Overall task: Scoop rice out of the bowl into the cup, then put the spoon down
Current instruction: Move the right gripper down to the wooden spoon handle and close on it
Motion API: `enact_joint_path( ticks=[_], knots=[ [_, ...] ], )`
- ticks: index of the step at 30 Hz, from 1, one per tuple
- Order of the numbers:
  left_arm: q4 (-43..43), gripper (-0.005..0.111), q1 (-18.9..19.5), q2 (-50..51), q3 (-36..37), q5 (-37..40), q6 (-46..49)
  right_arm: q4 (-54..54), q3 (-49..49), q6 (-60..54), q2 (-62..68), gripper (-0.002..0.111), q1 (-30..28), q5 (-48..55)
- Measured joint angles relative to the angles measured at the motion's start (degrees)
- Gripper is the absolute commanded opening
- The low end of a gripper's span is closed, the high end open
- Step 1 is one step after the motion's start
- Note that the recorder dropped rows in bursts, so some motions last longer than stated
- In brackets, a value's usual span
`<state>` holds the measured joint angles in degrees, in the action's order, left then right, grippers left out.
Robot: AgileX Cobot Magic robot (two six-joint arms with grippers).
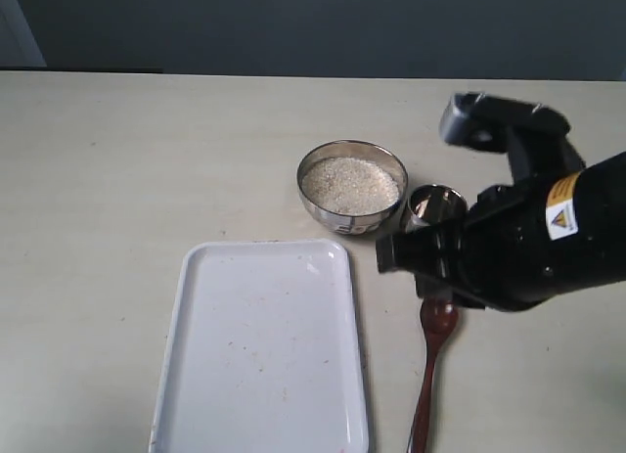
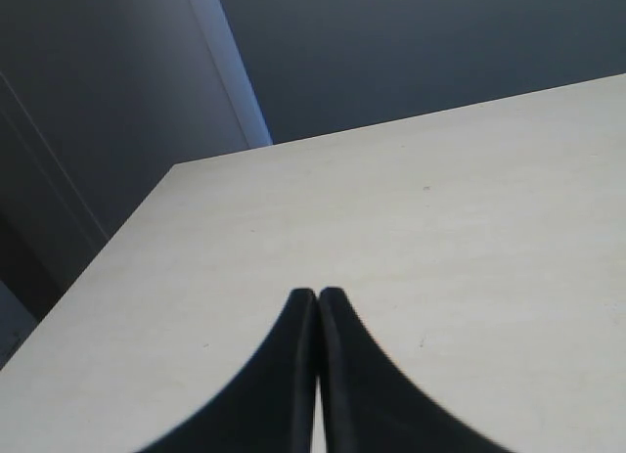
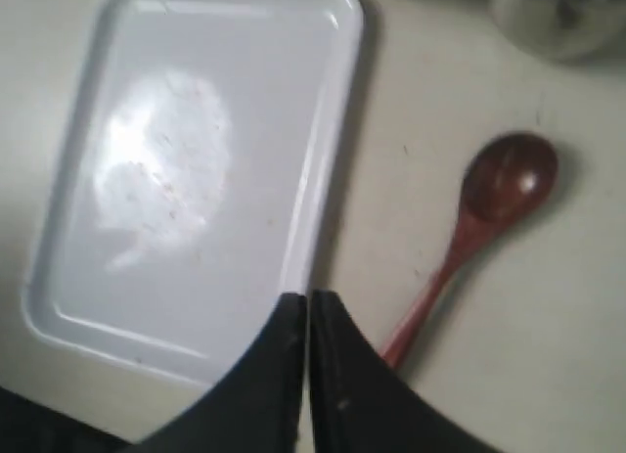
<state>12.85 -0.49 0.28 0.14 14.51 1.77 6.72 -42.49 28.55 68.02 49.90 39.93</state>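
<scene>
The steel bowl point(image 1: 333, 216) stands mid-table, filled with white rice point(image 1: 350, 184). Just to its right is the small steel cup point(image 1: 436, 204), partly covered by my right arm point(image 1: 528, 248); the cup's point(image 3: 562, 18) wall also shows in the right wrist view. The dark wooden spoon point(image 1: 427, 375) lies flat on the table in front of the cup, with its oval bowl toward the cup. My right gripper point(image 3: 306, 301) is shut and empty, hanging above the table between the tray's edge and the spoon point(image 3: 489, 203) handle. My left gripper point(image 2: 317, 294) is shut and empty over bare table.
A white rectangular tray point(image 1: 254, 345) lies left of the spoon, holding only a few specks; its long rim point(image 3: 323, 179) runs close beside the right gripper. In the left wrist view, the table's edge point(image 2: 117, 248) gives way to a dark wall.
</scene>
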Motion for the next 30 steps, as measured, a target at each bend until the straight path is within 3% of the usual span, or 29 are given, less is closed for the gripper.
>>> enact_joint_path(
  ticks=[3,5,11,30],
  knots=[
    [0.0,0.001,0.0,0.0,0.0,0.0,0.0,2.4,0.0,-0.1,4.1,0.040,0.3,3.5],
    [0.0,0.001,0.0,0.0,0.0,0.0,0.0,5.3,0.0,-0.3,6.6,0.048,0.3,4.1],
    [0.0,0.001,0.0,0.0,0.0,0.0,0.0,8.5,0.0,2.9,13.2,0.045,0.5,7.7],
    [0.0,0.001,0.0,0.0,0.0,0.0,0.0,6.4,0.0,14.0,23.2,0.045,5.4,5.4]
  ],
)
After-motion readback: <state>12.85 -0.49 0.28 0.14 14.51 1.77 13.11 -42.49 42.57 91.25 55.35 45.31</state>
